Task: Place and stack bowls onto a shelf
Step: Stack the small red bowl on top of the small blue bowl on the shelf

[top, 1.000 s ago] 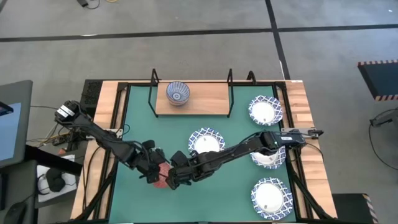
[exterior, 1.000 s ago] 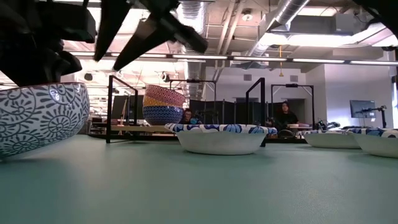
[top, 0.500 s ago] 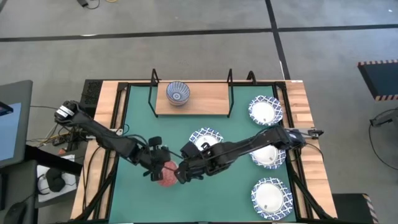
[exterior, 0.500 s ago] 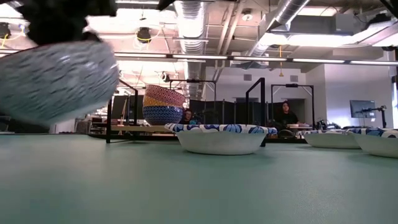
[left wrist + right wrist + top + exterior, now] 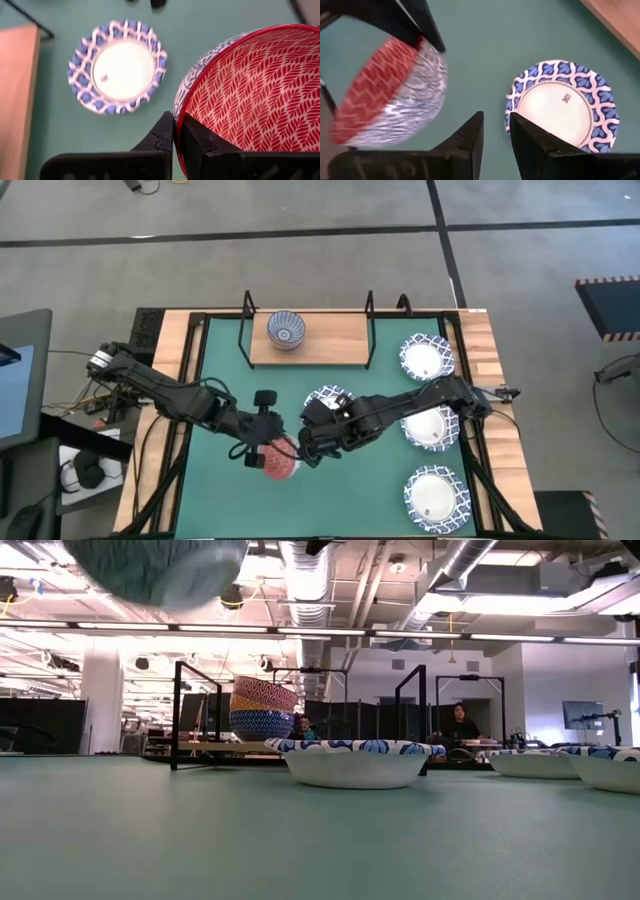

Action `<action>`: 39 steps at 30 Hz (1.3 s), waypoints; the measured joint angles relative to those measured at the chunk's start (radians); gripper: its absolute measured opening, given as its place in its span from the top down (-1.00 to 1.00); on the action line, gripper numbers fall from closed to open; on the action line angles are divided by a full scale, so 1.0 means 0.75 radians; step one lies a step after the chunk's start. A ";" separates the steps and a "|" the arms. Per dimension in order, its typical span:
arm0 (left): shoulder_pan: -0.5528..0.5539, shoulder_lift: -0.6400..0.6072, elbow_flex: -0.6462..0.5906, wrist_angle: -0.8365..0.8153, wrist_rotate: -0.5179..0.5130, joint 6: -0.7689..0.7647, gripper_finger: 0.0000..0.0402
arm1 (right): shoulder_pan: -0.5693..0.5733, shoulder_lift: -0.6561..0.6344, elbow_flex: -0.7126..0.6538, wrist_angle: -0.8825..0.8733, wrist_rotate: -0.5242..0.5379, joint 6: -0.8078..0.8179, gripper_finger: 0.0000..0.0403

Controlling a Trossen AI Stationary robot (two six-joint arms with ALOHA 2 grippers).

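The left gripper (image 5: 173,131) has its dark fingers pinched tight on the rim of a round red bowl (image 5: 280,461), whose inside carries a red leaf pattern and whose outside is grey-and-white patterned; in the low view the bowl hangs clear above the smooth green mat (image 5: 230,490) on the table. The right gripper (image 5: 495,131) sits just beside it with fingers narrowly parted, gripping nothing. A wide white bowl with a scalloped blue rim (image 5: 331,406) rests nearby. On the light-wood shelf (image 5: 330,340) stands a stack of small patterned bowls (image 5: 262,708).
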 joint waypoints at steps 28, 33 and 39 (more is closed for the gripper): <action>0.284 -0.001 0.275 -0.206 -0.096 0.181 1.00 | 0.108 -0.274 -0.001 -0.122 -0.043 -0.173 0.41; 0.495 -0.001 0.274 -0.141 -0.097 0.190 1.00 | 0.132 -0.395 -0.001 -0.100 0.117 -0.233 0.41; 0.788 -0.001 0.274 -0.007 -0.098 0.124 0.99 | 0.103 -0.510 -0.001 -0.112 0.158 -0.399 0.41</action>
